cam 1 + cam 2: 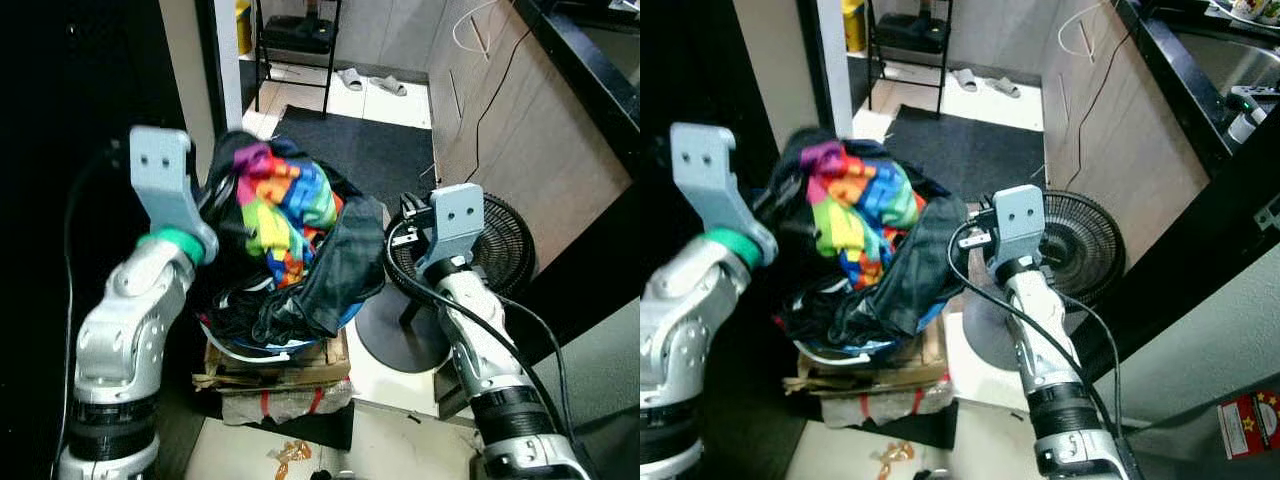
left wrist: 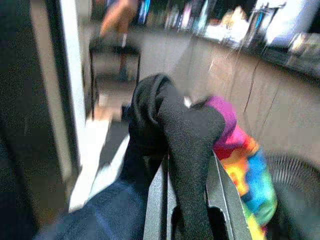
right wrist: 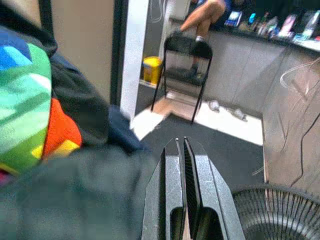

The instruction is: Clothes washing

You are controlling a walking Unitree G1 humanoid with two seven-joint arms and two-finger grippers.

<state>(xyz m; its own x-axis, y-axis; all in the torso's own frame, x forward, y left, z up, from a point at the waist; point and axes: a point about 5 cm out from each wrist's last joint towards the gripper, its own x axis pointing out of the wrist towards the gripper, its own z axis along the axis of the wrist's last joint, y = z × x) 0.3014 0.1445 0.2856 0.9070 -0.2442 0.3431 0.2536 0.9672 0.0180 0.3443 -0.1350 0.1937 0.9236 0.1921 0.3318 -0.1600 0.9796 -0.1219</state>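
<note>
Two claws flank one heap of clothes. The left claw (image 2: 187,200) pinches a fold of black cloth (image 2: 185,125) that runs up between its fingers, at the top left of the heap; the right claw (image 3: 181,185) has its fingers pressed together on nothing, just beside the heap's right flank where a dark garment (image 1: 335,270) hangs down. The clothes (image 1: 285,235), a rainbow shirt (image 1: 285,205) on top among dark pieces, bulge well above a blue-rimmed basket (image 1: 262,350) that sits on a stack of flattened cardboard (image 1: 275,370) on the floor. The likely trouble, as I judge it: the left claw holds only one fold, so a lift would pull that piece free and drag or spill the rest, or tip the basket off its uneven cardboard. The hanging garment could snag the fan (image 1: 495,245) standing close on the right. Room is tight: a dark door edge and wall (image 1: 205,70) lie hard on the left, the fan and a cabinet (image 1: 520,120) on the right. Open floor lies ahead, over the dark mat (image 1: 370,140) toward a chair (image 1: 295,40) and slippers (image 1: 370,80); a person's legs (image 3: 205,12) show by that chair.
</note>
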